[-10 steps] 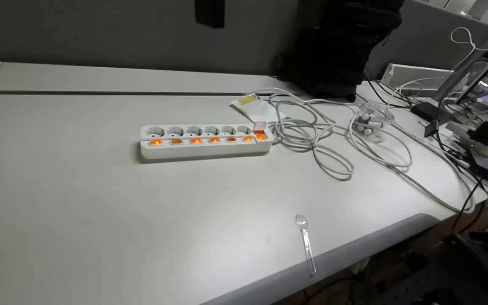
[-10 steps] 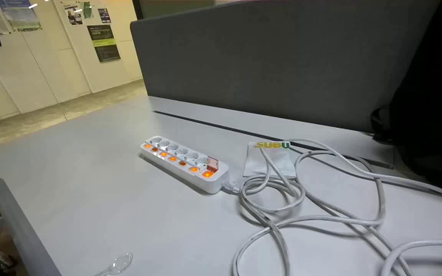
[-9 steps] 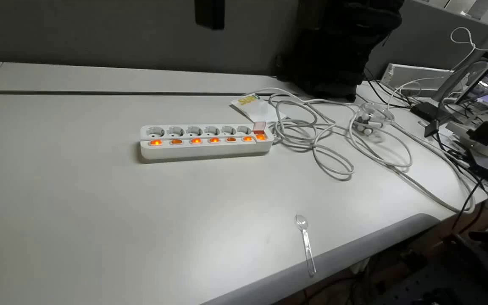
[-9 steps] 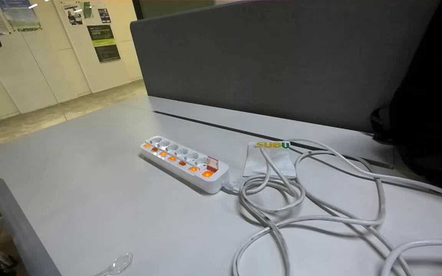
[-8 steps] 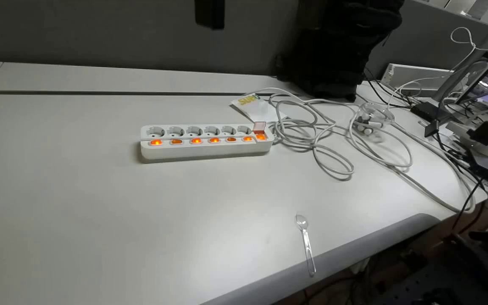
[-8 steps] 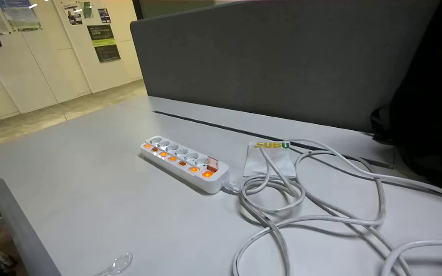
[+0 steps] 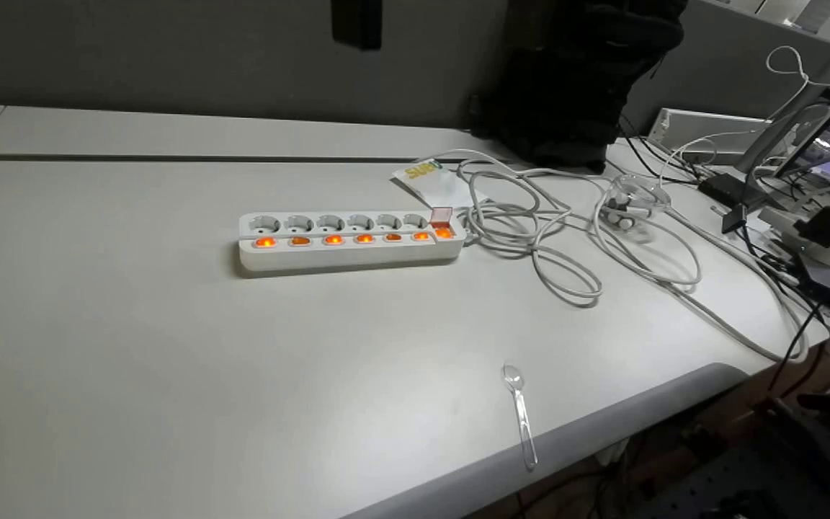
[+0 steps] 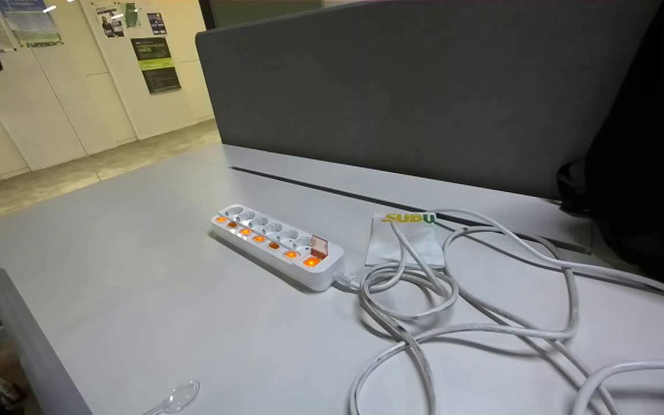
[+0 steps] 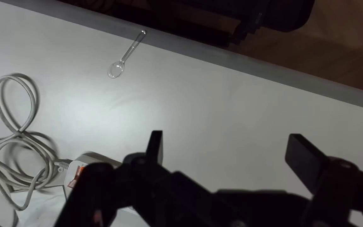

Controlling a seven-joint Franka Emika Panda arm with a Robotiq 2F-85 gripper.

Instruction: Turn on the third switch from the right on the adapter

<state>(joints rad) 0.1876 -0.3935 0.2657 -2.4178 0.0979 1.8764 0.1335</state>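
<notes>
In an exterior view, the white adapter [image 7: 350, 259] lies flat on the table [image 7: 134, 346], its row of switches [image 7: 333, 240] in front of its sockets [image 7: 331, 223]. The third switch from the right [image 7: 393, 237] is a dull amber, and so is the second from the left [image 7: 300, 241]; the other five glow orange. A reddish clear flap [image 7: 441, 217] stands raised behind the rightmost switch [image 7: 444, 233]. Well apart, a clear spoon [image 7: 522, 418] lies with its handle over the table's grey rim [image 7: 588, 432].

In an exterior view, a white paper [image 8: 424, 239] with yellow and green lettering lies near the adapter's flap end, and the cable [image 8: 571, 297] loops across it. A grey partition [image 8: 424, 98] rises behind the table.

In the wrist view, the gripper [image 9: 226, 134] has its jaws spread wide, with tabletop showing between them. It blocks most of the adapter; the flap end shows at lower left, beside the coiled cable
</notes>
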